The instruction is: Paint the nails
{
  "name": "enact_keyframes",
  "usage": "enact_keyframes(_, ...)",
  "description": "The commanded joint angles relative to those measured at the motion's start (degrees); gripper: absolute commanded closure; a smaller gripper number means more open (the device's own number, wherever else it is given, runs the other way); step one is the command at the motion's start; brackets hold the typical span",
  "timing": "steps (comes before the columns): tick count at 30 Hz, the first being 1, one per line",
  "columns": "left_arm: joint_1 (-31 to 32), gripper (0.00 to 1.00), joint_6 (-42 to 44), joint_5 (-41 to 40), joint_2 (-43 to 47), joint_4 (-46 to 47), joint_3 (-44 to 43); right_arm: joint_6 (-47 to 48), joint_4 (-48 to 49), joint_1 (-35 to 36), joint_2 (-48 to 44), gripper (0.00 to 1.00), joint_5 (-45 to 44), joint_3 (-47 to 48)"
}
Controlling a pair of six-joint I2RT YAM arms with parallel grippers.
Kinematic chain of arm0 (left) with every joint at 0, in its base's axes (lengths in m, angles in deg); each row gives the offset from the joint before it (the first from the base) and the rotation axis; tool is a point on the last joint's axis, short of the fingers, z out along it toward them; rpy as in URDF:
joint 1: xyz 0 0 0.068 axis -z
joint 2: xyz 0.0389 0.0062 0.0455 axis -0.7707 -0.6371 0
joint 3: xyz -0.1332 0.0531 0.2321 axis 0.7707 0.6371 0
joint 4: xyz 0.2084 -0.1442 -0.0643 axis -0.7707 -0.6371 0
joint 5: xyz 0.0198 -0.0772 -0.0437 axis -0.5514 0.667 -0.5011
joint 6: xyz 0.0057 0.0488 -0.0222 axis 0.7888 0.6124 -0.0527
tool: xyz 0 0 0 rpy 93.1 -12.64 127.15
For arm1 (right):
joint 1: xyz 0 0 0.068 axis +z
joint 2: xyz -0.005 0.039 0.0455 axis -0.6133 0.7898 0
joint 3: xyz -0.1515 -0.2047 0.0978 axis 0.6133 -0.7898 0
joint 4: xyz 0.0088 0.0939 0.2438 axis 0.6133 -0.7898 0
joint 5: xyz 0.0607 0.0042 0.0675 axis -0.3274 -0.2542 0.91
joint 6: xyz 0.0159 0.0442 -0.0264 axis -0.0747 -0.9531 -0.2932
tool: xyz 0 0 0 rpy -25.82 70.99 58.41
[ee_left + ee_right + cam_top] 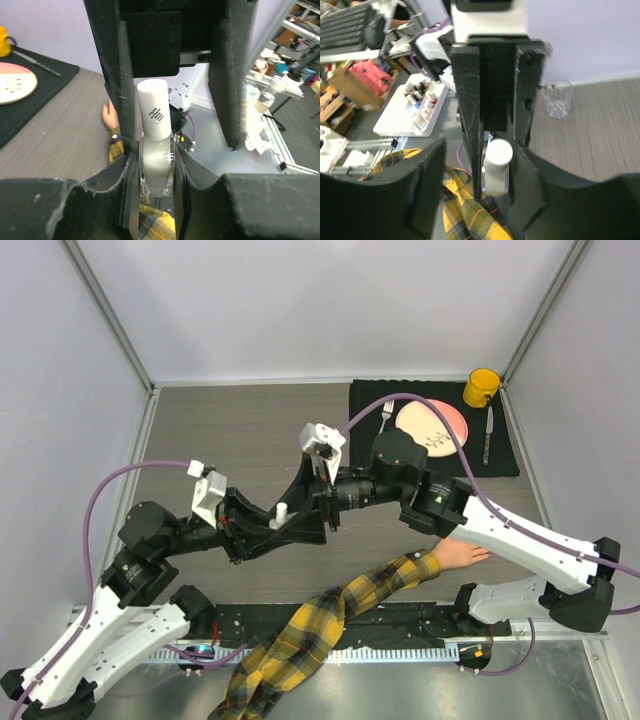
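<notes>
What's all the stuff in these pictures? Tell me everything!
mannequin hand: one, peach, front right of table
sleeve: one, yellow-and-black plaid, front left of that hand
bottle: one, clear, white cap, in left gripper
mat: one, black, far right
plate: one, pink, on mat
fork: one, silver, left of plate
knife: one, silver, right of plate
mug: one, yellow, on mat
glass: one, clear, on table
left gripper: black, shut on bottle
right gripper: black, open around cap

nails (484, 554) — tiny, on peach mannequin hand (462, 554)
</notes>
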Motion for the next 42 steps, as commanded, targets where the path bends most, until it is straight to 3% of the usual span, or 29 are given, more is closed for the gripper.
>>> enact_keyframes(1, -0.2, 1.0, 3.9, -6.5, 0.8, -0.7, -4.2, -1.3, -8.3, 0.1, -3.2, 0.3, -14.8, 1.9)
enact_keyframes(6, -0.2, 1.0, 6.3, -12.6, 2.0, -4.5, -4.4, -3.4, -13.7, 0.1, -4.9, 0.21, -25.7, 4.7)
enact_keyframes(13, -0.2, 1.0, 9.6, -16.3, 1.2, -9.6, -6.3, -5.3, -20.2, 0.2, -3.2, 0.21, -29.4, 9.7)
enact_keyframes(23, -0.2, 1.0, 15.1, -13.4, -0.9, -16.0, -8.7, -2.7, -39.0, 0.3, 9.1, 0.27, -22.5, 30.1)
enact_keyframes(28, -0.2, 1.0, 16.7, -13.5, -1.8, -17.7, -8.8, -3.2, -41.8, 0.3, 11.4, 0.29, -21.3, 33.0)
enact_keyframes(38, -0.2, 1.0, 14.9, -13.4, -1.3, -14.9, -7.9, -5.4, -35.5, 0.2, 10.7, 0.58, -20.0, 27.8)
enact_keyframes(42, -0.2, 1.0, 14.7, -12.5, -1.4, -14.9, -8.0, -5.2, -33.7, 0.3, 10.9, 0.6, -17.2, 26.5)
